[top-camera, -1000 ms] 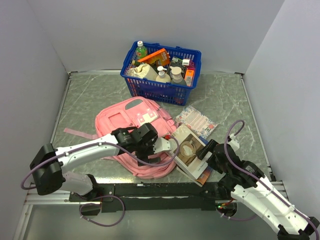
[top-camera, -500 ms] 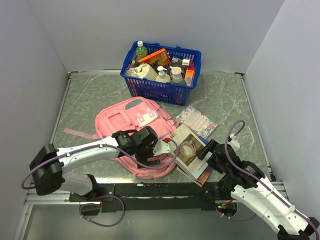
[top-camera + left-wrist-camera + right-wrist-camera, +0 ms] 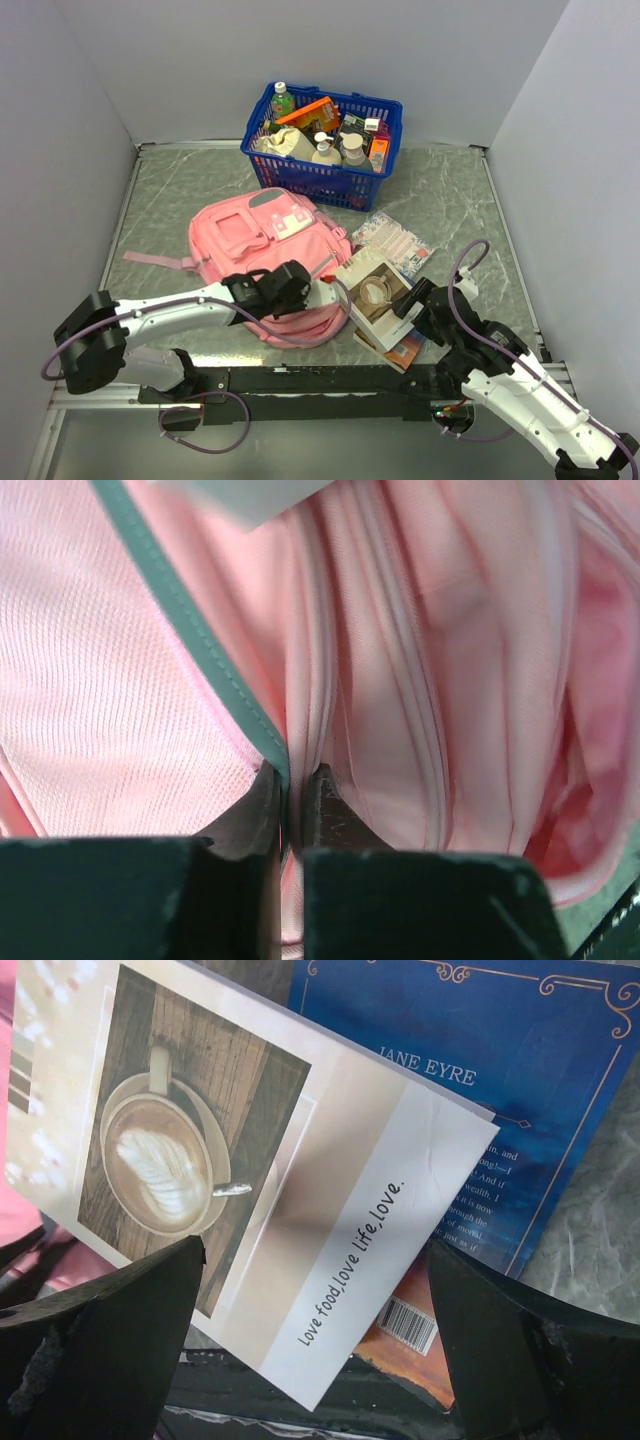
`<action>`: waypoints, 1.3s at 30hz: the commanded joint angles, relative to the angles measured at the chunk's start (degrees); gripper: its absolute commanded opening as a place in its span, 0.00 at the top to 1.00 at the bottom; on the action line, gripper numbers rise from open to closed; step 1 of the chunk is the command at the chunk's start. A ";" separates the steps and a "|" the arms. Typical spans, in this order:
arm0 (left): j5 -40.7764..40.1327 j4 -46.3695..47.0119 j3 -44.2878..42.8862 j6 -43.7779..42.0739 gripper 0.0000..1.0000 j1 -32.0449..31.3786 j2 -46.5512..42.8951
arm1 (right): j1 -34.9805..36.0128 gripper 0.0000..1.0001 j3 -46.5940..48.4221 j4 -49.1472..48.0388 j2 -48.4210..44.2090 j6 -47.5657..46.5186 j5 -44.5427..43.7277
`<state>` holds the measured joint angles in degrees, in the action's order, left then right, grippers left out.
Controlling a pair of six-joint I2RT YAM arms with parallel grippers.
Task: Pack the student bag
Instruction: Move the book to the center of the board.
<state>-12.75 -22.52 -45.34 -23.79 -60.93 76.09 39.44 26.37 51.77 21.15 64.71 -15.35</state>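
**Top external.** Student bag [image 3: 262,238]: pink, lying flat on the table [image 3: 160,215] left of centre, in front of the blue basket [image 3: 322,172] of bottles and cartons. Left gripper [image 3: 325,295] sits at the bag's near edge, probably to lift the mouth open for loading. Book stack [image 3: 378,300] lies just beside the bag, with the right gripper [image 3: 410,308] at its near-right side.

**Left wrist.** Fingers [image 3: 330,815] are nipped together on a fold of the bag's grey-trimmed zip edge.

**Right wrist.** Jaws are spread wide and hold nothing, both over the stack.
- Notebook [image 3: 250,1190]: latte photograph, reads "Love food,love life,love."
- Blue book [image 3: 520,1080] beneath it: "JANE EYRE".
- A barcode shows on an orange cover lower down.
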 commanded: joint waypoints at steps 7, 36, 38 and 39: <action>1.32 -3.40 -12.21 -3.54 0.99 18.38 -10.61 | -0.06 0.00 6.75 -0.26 1.70 -4.40 -7.40; 18.20 -10.79 -19.53 2.00 0.99 23.22 -9.03 | -2.53 0.00 4.12 0.24 10.05 -0.46 -9.87; 19.78 -10.70 -18.03 1.73 0.99 22.96 -8.86 | -2.44 0.00 5.00 2.53 11.19 0.33 -10.22; 20.13 -10.79 -17.68 1.64 0.99 22.96 -8.68 | -2.44 0.00 5.96 5.25 13.11 1.55 -11.00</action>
<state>7.66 -43.97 -63.64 -20.27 -38.76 67.24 37.32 29.76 48.84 31.62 61.91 -25.30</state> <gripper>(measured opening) 0.072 0.998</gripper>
